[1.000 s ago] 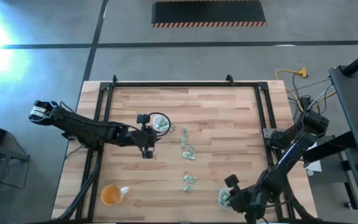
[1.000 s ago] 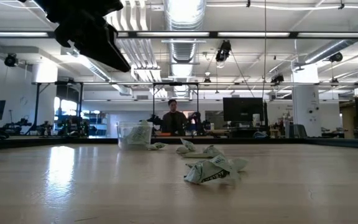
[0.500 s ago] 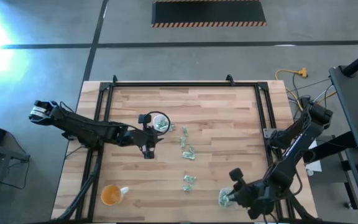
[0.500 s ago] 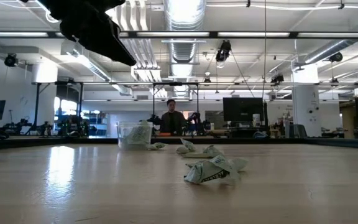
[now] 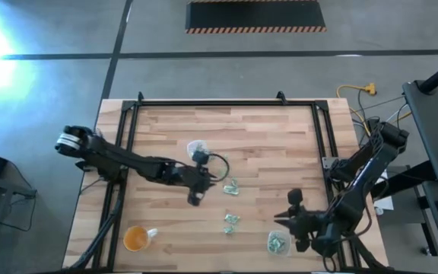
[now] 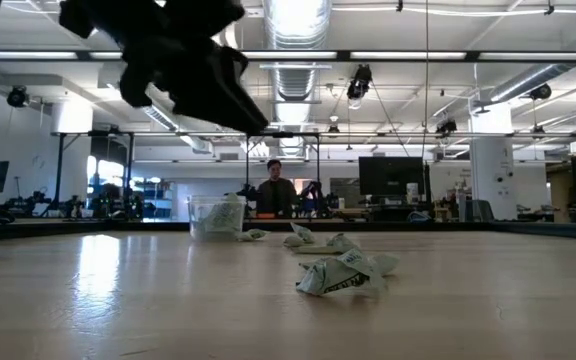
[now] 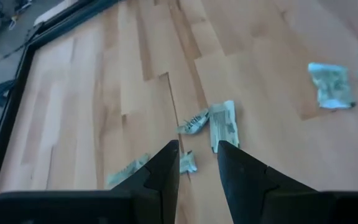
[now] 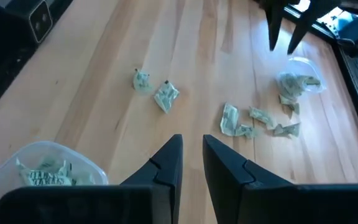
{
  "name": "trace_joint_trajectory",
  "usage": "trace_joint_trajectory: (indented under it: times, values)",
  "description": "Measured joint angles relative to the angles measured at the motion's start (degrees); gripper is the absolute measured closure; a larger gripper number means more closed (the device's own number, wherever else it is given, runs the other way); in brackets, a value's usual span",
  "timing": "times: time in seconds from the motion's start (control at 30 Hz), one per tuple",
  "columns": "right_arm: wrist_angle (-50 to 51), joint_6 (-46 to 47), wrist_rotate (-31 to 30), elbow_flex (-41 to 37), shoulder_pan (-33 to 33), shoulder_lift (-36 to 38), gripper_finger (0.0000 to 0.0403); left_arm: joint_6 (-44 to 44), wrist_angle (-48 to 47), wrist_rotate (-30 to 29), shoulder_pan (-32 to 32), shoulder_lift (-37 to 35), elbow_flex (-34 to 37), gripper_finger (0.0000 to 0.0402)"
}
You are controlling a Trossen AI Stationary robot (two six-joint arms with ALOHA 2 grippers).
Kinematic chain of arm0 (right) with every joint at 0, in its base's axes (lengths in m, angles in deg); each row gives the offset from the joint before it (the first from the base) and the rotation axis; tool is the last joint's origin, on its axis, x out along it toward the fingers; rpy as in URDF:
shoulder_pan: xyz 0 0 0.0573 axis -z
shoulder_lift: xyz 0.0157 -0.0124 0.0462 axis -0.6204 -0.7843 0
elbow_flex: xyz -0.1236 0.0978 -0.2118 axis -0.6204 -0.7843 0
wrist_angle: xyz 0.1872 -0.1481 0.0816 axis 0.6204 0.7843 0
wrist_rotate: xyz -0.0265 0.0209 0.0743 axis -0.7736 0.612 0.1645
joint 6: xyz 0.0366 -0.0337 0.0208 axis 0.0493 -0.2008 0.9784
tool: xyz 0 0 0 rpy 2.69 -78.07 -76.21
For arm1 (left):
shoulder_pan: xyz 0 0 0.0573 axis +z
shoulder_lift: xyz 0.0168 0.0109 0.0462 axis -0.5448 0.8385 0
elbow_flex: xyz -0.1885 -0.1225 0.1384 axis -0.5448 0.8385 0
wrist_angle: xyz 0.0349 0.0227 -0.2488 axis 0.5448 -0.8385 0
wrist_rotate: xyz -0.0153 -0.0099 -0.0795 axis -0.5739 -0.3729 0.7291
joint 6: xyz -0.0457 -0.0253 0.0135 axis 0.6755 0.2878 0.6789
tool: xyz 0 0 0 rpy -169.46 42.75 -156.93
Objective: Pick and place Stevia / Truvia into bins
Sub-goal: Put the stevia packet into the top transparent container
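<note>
Pale green packets [image 5: 230, 186] lie scattered mid-frame on the wooden tabletop [image 5: 265, 144], with more inside two clear bins [image 5: 197, 146], one upper centre and one lower right [image 5: 277, 243]. Left tool [image 5: 207, 176] hovers beside the central packets, fingers slightly parted, grasping nothing. Right tool [image 5: 286, 218] sits just above the lower-right bin, fingers narrowly parted and empty.

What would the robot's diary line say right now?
left tool: open, empty, over loose packets | right tool: narrow gap, empty, beside near bin | far bin: holds packets | loose packets remain
</note>
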Motion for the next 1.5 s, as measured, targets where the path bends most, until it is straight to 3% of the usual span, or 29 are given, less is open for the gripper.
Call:
trace_joint_trajectory:
  times: [0.4,0.67,1.5]
  values:
    - [0.04,-0.07,0.15,-0.22,-0.01,-0.35,0.0349,-2.83,-5.27,0.17,2.58,15.85,-11.12,0.0308]
    - [-0.05,-0.04,0.15,-0.44,-0.01,-0.35,0.0349,-4.18,-9.82,0.76,4.06,22.83,-15.93,0.0308]
    - [-0.5,-0.04,0.16,-0.8,-0.01,-0.37,0.0349,-4.12,-9.63,1.05,6.66,23.54,-14.59,0.0308]
